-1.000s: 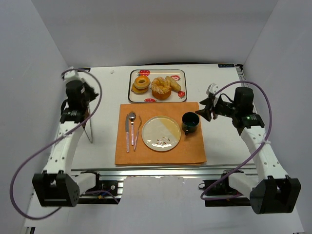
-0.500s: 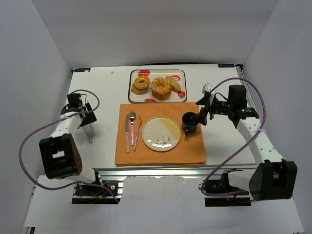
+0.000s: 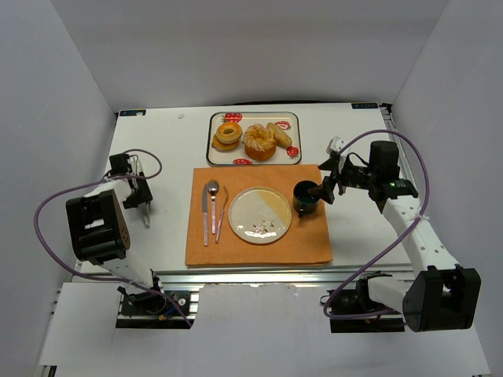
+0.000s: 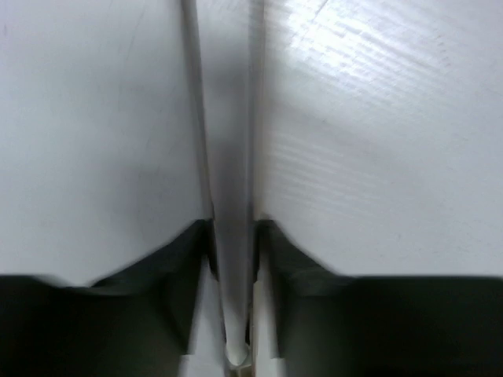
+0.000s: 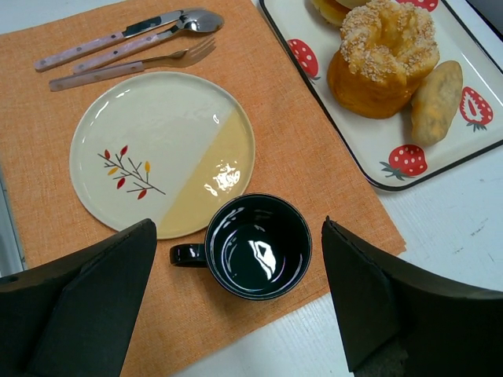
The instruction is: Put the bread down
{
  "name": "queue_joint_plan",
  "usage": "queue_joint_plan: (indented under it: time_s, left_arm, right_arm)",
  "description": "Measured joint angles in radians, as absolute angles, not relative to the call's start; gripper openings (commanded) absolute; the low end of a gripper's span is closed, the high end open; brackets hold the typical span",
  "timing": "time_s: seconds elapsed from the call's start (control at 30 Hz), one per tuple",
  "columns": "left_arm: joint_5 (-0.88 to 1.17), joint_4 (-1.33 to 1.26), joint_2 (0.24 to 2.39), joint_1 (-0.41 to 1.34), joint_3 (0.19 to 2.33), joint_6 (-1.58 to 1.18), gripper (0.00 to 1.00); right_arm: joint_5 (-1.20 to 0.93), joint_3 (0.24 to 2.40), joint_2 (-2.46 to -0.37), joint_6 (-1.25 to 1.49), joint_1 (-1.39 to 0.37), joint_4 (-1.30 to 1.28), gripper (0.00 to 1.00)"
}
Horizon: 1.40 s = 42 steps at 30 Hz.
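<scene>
The bread (image 3: 259, 141), a round golden bun with a pale flaky top, sits in the middle of the strawberry-print tray (image 3: 214, 149) at the back of the table. In the right wrist view the bread (image 5: 381, 55) lies at the upper right on the tray (image 5: 346, 141). My right gripper (image 3: 328, 184) hovers open over the black cup (image 3: 306, 197), well short of the bread; the gripper (image 5: 237, 228) holds nothing. My left gripper (image 3: 140, 194) is reaching down to a pair of metal tongs at the far left. Its wrist view shows the gripper (image 4: 232, 228) with jaws close on either side of the tongs.
A ring donut (image 3: 229, 133) and a small oblong roll (image 3: 279, 133) flank the bread on the tray. An orange placemat (image 3: 259, 251) carries a cream plate (image 3: 259, 214), the cup (image 5: 258, 246) and a knife, spoon and fork (image 3: 212, 208). White walls enclose the table.
The left arm has reached down to the tongs near the table's left edge. The right gripper moved left over the cup and opened wide, then backed slightly to the right.
</scene>
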State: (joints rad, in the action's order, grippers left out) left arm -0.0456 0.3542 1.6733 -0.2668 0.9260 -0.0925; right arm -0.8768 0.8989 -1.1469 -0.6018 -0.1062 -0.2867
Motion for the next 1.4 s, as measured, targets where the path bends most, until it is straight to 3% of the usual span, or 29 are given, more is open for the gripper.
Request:
queue_joint_plan:
  time_s: [0.27,0.4,0.67,0.77,1.07,1.4]
  left_arm:
    - [-0.022,0.276,1.659,-0.277,0.894,-0.127,0.12]
    - [0.068,0.294,1.626,-0.243,0.892,-0.243,0.07]
    - [0.324,0.083,1.471,0.168,0.931,-0.683,0.20]
    - [0.360,0.026,1.449,0.244,0.935,-0.794,0.26]
    - [0.358,0.051,1.559,0.357,1.054,-0.922,0.44]
    - [0.332,0.101,1.629,0.382,1.103,-0.933,0.46]
  right_arm:
    - [-0.854,0.899,-1.143,-0.601,-0.106,-0.281,0.89]
    - [-0.847,0.899,-1.137,-0.600,-0.106,-0.280,0.89]
    - [-0.844,0.899,-1.138,-0.574,-0.106,-0.254,0.89]
    - [-0.844,0.899,-1.138,-0.567,-0.106,-0.247,0.89]
    - [-0.845,0.899,-1.137,-0.545,-0.106,-0.221,0.89]
    - [-0.844,0.874,-1.107,-0.545,-0.106,-0.208,0.89]
